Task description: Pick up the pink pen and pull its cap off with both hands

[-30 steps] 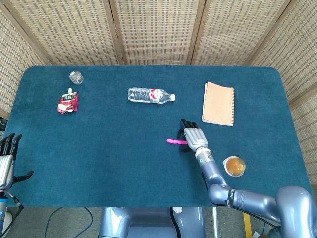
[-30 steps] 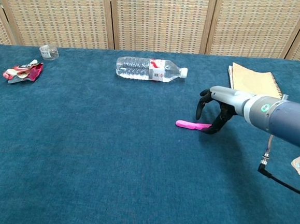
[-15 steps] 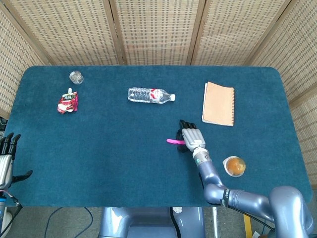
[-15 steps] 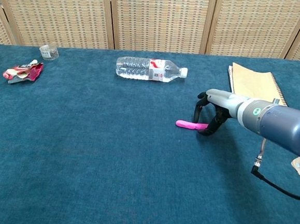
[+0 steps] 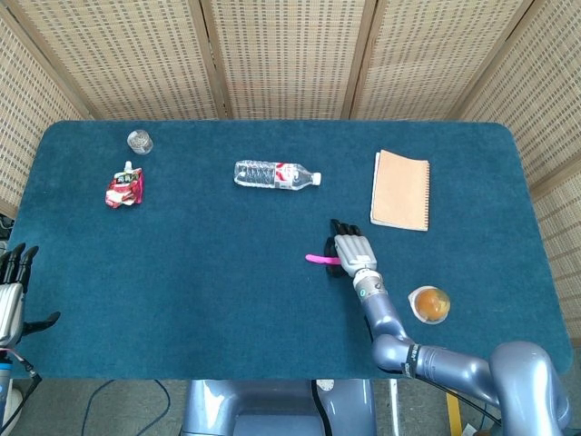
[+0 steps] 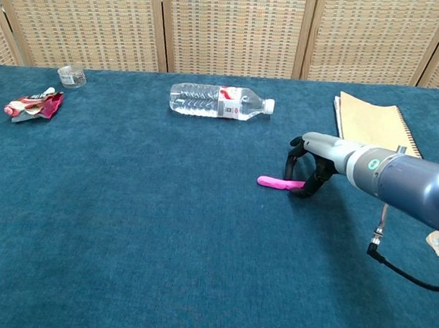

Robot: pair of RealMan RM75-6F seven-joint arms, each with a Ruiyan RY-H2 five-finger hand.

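Note:
The pink pen (image 5: 318, 259) (image 6: 277, 183) lies flat on the blue table, right of centre. My right hand (image 5: 349, 251) (image 6: 313, 161) arches over the pen's right end, fingers on the far side and thumb on the near side. A gap still shows under the arch, and the pen rests on the cloth. My left hand (image 5: 10, 283) hangs beside the table's left edge, far from the pen, with its fingers spread and nothing in it. The chest view does not show it.
A water bottle (image 5: 275, 173) (image 6: 219, 102) lies behind the pen. A tan notebook (image 5: 400, 190) (image 6: 371, 123) is at the back right. An orange-filled cup (image 5: 429, 304) sits near my right forearm. A red pouch (image 5: 123, 188) and small glass (image 5: 139, 141) are far left.
My right hand has come down and slightly left over the pen's end, and its fingers have drawn closer together. The pen and the left hand have not moved.

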